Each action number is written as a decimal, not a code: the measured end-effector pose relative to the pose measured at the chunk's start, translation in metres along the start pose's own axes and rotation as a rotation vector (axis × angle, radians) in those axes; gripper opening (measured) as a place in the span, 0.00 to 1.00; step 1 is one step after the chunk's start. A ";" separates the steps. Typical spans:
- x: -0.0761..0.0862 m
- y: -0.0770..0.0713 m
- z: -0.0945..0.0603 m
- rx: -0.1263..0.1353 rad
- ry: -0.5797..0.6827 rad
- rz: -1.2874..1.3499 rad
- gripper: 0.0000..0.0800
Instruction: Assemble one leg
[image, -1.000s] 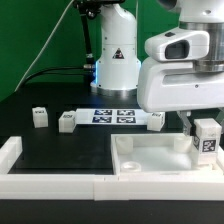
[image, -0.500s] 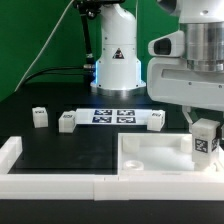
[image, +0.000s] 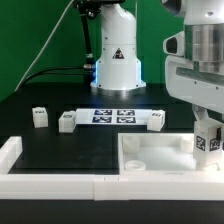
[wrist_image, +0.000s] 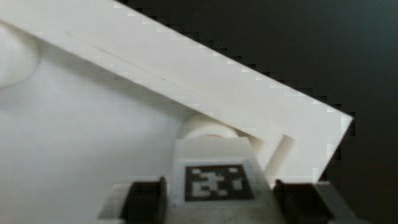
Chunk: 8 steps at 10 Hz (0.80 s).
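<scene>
Wrist view: pincer (wrist_image: 222, 198) grips leg (wrist_image: 214, 158) at square top's (wrist_image: 89, 130) corner; approx. halfway, seating prob. left to do.

A black surface (image: 60, 150) fills the scene before a green backdrop (image: 30, 30). The marker board (image: 112, 116) lies flat towards the back. A low white wall (image: 50, 185) runs along the front edge and turns up at the exterior view's left. Against it, at the exterior view's right, lies a large white square part (image: 150, 165) with a raised rim (wrist_image: 196, 70). A black cable (image: 50, 68) trails behind.
</scene>
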<state>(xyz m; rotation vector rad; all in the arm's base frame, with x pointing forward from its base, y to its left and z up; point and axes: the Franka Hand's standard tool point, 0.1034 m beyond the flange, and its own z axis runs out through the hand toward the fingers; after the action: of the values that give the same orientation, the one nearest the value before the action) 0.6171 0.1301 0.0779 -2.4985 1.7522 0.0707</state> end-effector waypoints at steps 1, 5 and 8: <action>0.000 0.000 0.000 0.000 -0.001 -0.013 0.36; 0.000 0.000 0.000 -0.003 -0.001 -0.295 0.77; 0.000 0.000 0.001 -0.005 -0.002 -0.674 0.81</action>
<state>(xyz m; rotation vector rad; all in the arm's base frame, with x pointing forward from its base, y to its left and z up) 0.6168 0.1304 0.0768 -2.9312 0.8248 0.0289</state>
